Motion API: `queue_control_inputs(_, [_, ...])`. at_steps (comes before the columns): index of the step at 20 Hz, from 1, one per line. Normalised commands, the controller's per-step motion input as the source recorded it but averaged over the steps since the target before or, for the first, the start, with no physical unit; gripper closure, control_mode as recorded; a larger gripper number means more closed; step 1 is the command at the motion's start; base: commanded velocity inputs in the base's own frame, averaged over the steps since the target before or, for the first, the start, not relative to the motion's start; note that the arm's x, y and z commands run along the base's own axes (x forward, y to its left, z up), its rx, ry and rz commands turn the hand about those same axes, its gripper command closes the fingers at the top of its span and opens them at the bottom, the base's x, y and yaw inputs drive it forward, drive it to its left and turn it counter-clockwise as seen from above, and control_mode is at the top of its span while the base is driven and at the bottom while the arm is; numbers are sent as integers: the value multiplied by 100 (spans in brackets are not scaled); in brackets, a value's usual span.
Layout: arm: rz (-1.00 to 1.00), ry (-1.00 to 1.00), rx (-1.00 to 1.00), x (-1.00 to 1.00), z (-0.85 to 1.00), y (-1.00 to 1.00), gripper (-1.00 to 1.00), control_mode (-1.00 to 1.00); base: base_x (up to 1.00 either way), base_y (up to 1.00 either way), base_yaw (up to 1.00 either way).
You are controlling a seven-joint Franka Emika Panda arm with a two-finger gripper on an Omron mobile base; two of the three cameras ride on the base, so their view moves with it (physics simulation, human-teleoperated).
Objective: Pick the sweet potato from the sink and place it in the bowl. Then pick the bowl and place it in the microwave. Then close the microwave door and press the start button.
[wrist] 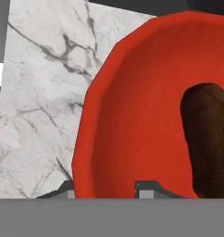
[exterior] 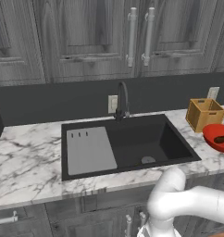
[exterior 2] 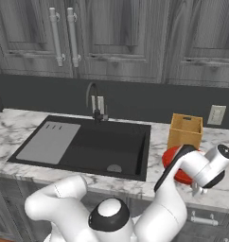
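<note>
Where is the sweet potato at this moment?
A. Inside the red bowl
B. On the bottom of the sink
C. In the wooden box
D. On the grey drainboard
A: the dark sweet potato lies inside the red bowl on the counter right of the sink.

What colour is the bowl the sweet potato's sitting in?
Glossy red. The bowl shows best in the hand view, with the dark brown sweet potato inside.

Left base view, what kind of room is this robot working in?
Most likely a kitchen, a rendered one. A black sink with a curved faucet is set into a marble counter, with grey wooden cabinets above and a red bowl nearby.
</note>
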Motion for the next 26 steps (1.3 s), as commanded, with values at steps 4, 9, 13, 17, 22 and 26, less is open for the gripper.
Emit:
queue_control_inputs(4, [7, -9, 0, -50, 1, 6, 100, -100, 0, 0, 0])
queue_control_inputs(9, [15, -30, -1, -77, 37, 44, 100, -100, 0, 0, 0])
queue_control_inputs(13, [14, -31, -14, -90, 71, 99, 100, -100, 0, 0, 0])
queue_control_inputs(17, [13, -27, -16, -52, 69, 100, 100, -100, 0, 0, 0])
queue_control_inputs(22, [10, -19, -22, -31, 82, 100, 100, -100, 0, 0, 0])
queue_control_inputs(26, [3, -8, -27, -4, 100, 100, 100, -100, 0, 0, 0])
